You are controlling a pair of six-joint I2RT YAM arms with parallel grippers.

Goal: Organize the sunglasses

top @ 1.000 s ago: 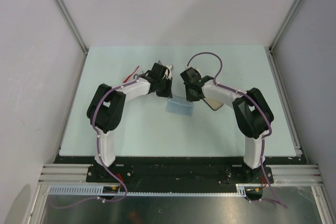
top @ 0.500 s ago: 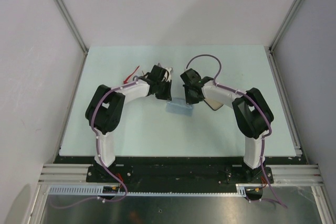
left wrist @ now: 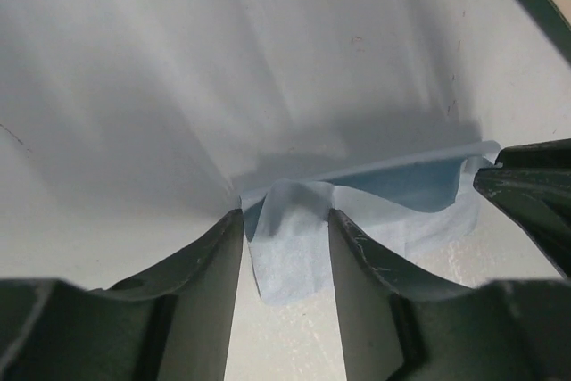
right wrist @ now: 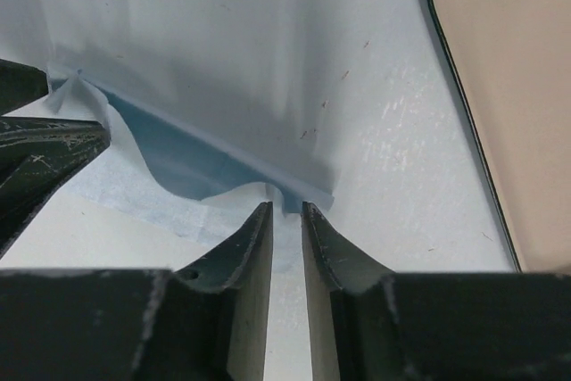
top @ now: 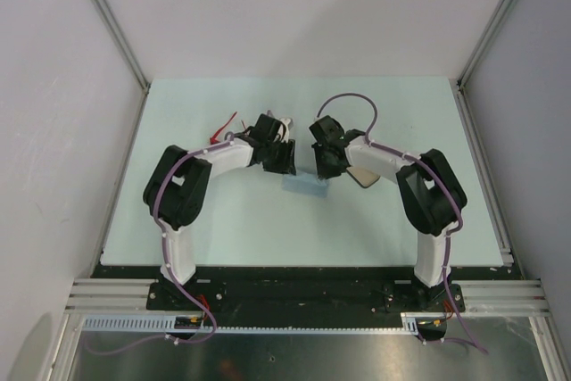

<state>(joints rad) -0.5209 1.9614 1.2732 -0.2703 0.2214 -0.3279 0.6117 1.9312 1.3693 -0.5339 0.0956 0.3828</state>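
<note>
The sunglasses show only as thin red arms on the table, just behind my left arm's forearm. A pale blue cloth lies folded on the table between both grippers. My left gripper is open, and a loose corner of the cloth lies between its fingers. My right gripper stands slightly open at the opposite edge of the cloth, with a narrow gap between its jaws. Each wrist view shows the other gripper's dark fingers across the cloth.
An open case with a black rim and tan inside lies right of the right gripper, close to it. Grey walls with metal rails enclose the pale table on three sides.
Both grippers were shut on the cloth and have opened, the left wider. The cloth has settled onto the table, more folded. Both arms shifted slightly toward me.
</note>
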